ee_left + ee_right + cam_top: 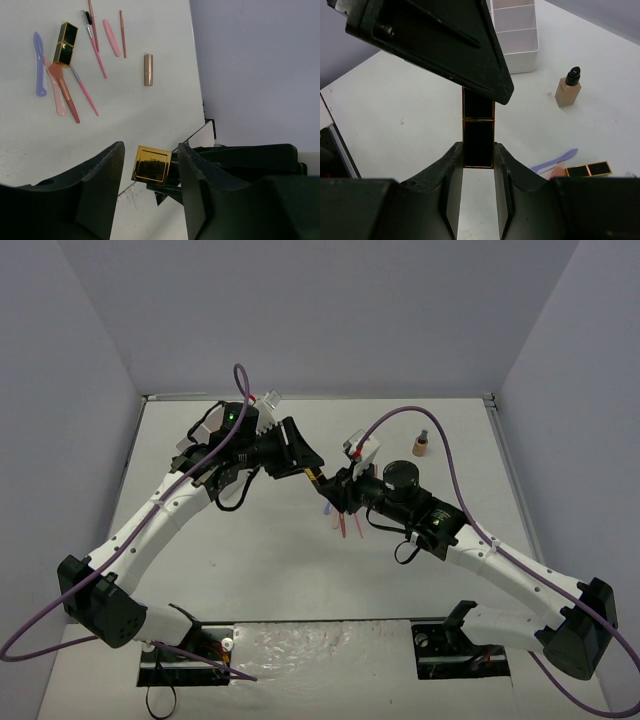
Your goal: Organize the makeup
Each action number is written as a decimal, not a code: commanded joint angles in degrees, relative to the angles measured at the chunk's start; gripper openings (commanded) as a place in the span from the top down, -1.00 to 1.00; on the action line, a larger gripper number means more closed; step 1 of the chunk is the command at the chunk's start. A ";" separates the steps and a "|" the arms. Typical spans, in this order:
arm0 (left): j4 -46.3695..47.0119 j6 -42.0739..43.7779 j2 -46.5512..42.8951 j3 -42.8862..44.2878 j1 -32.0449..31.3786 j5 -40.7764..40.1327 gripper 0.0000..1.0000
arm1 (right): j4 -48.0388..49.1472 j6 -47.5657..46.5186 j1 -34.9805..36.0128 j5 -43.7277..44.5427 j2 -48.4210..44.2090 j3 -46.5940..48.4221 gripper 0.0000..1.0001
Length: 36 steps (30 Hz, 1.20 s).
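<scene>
My right gripper [478, 150] is shut on the lower end of a black-gold lipstick tube [478, 135] and holds it in the air above the table's middle [322, 483]. My left gripper [150, 149] stands round the tube's gold square end [151, 163], with a narrow gap on each side, so it is open. More makeup lies on the table: a second black-gold lipstick [65, 44], a rose-gold tube [148, 69], pink sticks [97, 52], a purple spatula [39, 65] and an upright tan dark-capped bottle [568, 90].
A white compartment box [515, 35] stands beyond the two grippers, partly hidden by the left finger [445, 45]. The tan bottle [421, 445] is at the back right. The loose sticks [345, 525] lie just below the right gripper [338, 490].
</scene>
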 commanded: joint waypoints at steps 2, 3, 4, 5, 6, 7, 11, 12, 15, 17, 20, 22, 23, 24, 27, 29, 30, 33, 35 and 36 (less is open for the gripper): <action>5.04 -0.98 -1.83 2.21 -0.26 1.29 0.32 | 6.48 0.11 0.41 -0.45 -0.46 1.42 1.00; 5.04 -0.91 -1.83 2.21 -0.20 1.29 0.42 | 6.48 0.17 0.47 -0.38 -0.40 1.42 1.00; 5.04 -0.89 -1.84 2.20 -0.20 1.29 0.43 | 6.47 0.09 0.47 -0.28 -0.39 1.42 1.00; 5.04 -0.68 -1.88 2.07 -0.24 1.33 0.52 | 6.43 0.09 0.47 -0.16 -0.26 1.47 1.00; 5.04 -0.46 -1.92 1.94 -0.29 1.37 0.61 | 6.39 0.08 0.47 -0.03 -0.13 1.51 1.00; 5.04 -0.16 -1.92 1.77 -0.29 1.31 0.76 | 6.27 0.02 0.47 -0.03 0.05 1.57 0.95; 4.13 2.37 -2.18 1.68 -0.13 -0.78 0.99 | 6.00 0.33 0.47 0.29 0.36 1.84 0.32; 3.57 3.64 -2.47 1.74 -0.05 -1.92 1.00 | 5.78 0.29 0.47 0.60 0.39 2.03 0.13; 1.55 7.26 -3.14 2.31 0.37 -5.39 1.00 | 4.49 0.26 0.45 1.56 0.87 2.51 -0.25; -0.53 10.28 -4.02 3.04 0.81 -9.12 1.00 | 3.39 0.07 0.41 2.48 0.92 2.89 -0.62; -3.33 17.58 -4.91 4.24 1.51 -16.13 1.00 | 2.41 0.00 0.38 4.13 0.47 2.65 -0.94; -5.14 20.35 -5.00 4.94 3.12 -21.58 1.00 | 1.26 -0.01 0.38 5.80 -0.24 2.55 -0.99; -5.30 21.89 -5.03 5.03 4.36 -23.94 1.00 | 0.63 -0.07 0.35 6.53 -0.70 2.40 -1.00; -5.46 23.43 -5.06 5.12 5.60 -26.31 1.00 | -0.01 -0.13 0.32 7.26 -1.15 2.25 -1.00; -4.21 26.91 -4.97 4.89 9.20 -32.13 1.00 | -1.63 -0.25 0.20 9.76 -2.79 1.22 -1.00; -1.67 28.01 -4.59 4.12 12.29 -35.77 1.00 | -2.18 -0.02 0.13 10.62 -3.34 0.76 -1.00; -0.42 28.39 -4.26 3.76 13.51 -36.81 1.00 | -2.45 0.00 0.12 10.91 -3.68 0.49 -1.00; 5.51 30.47 -1.56 2.70 18.23 -38.37 1.00 | -2.97 0.35 -0.15 11.76 -4.76 -1.02 -1.00; 7.77 32.02 0.37 2.86 20.24 -39.00 1.00 | -3.18 0.44 -0.36 12.01 -5.18 -1.60 -1.00; 8.49 32.75 1.38 3.11 21.10 -39.24 1.00 | -3.37 0.44 -0.49 12.01 -5.32 -1.76 -1.00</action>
